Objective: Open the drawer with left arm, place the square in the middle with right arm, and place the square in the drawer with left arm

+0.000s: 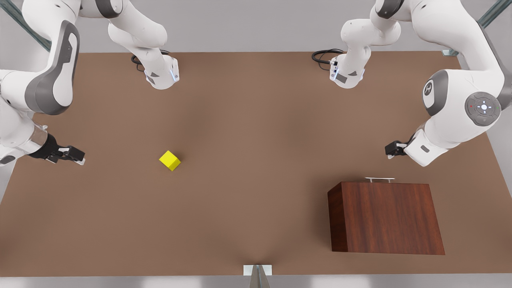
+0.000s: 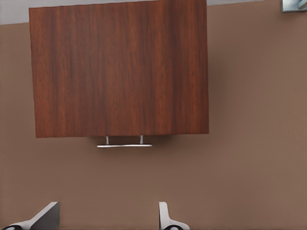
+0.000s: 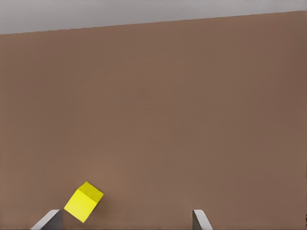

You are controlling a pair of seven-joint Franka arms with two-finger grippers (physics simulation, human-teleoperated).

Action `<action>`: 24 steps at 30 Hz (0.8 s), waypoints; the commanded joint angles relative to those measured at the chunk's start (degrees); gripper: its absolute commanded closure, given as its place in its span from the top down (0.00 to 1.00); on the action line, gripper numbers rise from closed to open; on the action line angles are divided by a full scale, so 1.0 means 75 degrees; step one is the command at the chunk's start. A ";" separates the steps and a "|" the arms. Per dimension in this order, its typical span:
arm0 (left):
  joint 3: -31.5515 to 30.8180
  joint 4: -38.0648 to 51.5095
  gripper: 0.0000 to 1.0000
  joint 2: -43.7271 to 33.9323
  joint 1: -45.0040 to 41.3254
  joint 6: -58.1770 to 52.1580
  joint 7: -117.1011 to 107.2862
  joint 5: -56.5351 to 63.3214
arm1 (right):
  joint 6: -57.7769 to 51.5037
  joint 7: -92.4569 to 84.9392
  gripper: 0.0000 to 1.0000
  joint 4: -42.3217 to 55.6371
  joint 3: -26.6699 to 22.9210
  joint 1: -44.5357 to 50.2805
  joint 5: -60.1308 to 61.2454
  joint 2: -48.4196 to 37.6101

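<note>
The brown counter [image 1: 256, 120] carries everything. Largest on it is the dark wood-grain box [image 1: 386, 218], sitting at about 4 o'clock from the counter's centre in the front view. Its drawer [image 2: 120, 72] is shut, flush with the box front, and its thin silver handle [image 1: 379, 179] sticks out from the box's far edge; in the left wrist view the handle [image 2: 123, 145] lies just below the box.

The left gripper [image 1: 394, 149] hangs near the handle, at about 1 o'clock from it in the front view, not touching it. Its fingers [image 2: 165, 218] stand spread apart with nothing between them.

The right gripper [image 1: 76, 156] is at 9 o'clock on the counter in the front view, well apart from the box. Its fingers [image 3: 201, 221] are also spread wide and empty.

The small yellow cube [image 1: 170, 160] rests on the counter at about 9 o'clock from centre, turned corner-on, near the right gripper at its 3 o'clock side. In the right wrist view the cube [image 3: 83, 201] lies just beside one finger, apart from it.
</note>
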 commanded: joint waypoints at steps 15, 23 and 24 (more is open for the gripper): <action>0.0117 -0.6632 1.00 -0.2719 0.0002 0.6736 -0.9714 -0.1181 | 0.4555 -0.2649 1.00 -0.4842 0.0493 0.2355 0.0001 -0.0448; 0.0351 -0.7653 1.00 -0.2157 0.0013 0.8566 -0.9820 -0.2482 | 0.6078 -0.4513 1.00 -0.5838 0.0422 0.2367 -0.0057 0.1018; 0.0398 -0.7653 1.00 -0.2040 0.0013 0.8660 -0.9820 -0.2482 | 0.6078 -0.4595 1.00 -0.5768 0.0399 0.2344 -0.0081 0.1065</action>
